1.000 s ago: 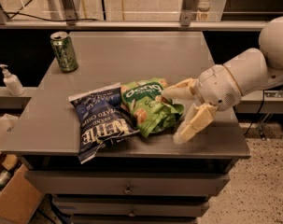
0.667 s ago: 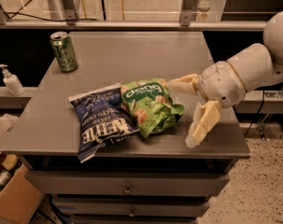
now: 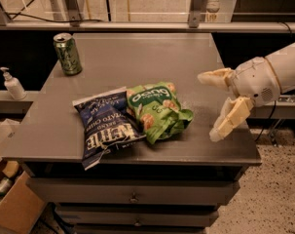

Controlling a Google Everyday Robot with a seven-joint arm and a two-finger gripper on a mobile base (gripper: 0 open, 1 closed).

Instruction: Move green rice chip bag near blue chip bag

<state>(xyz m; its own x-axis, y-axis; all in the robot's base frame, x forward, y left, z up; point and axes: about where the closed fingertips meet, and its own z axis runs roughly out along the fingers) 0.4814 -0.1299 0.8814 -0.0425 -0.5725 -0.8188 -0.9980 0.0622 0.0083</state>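
The green rice chip bag (image 3: pixel 156 109) lies on the grey table (image 3: pixel 137 52), its left edge touching and slightly overlapping the blue chip bag (image 3: pixel 106 124), which lies to its left near the front edge. My gripper (image 3: pixel 209 107) is open and empty, at the table's right side, well clear of the green bag. Its two tan fingers (image 3: pixel 230 118) are spread wide apart.
A green drink can (image 3: pixel 67 54) stands at the table's back left corner. A white pump bottle (image 3: pixel 11 83) stands on a lower shelf at the left. A cardboard box (image 3: pixel 10 204) sits on the floor at the lower left. Drawers are below the tabletop.
My gripper has pulled back to the right, away from the green rice chip bag, with its fingers still spread. The bag stays beside the blue bag.
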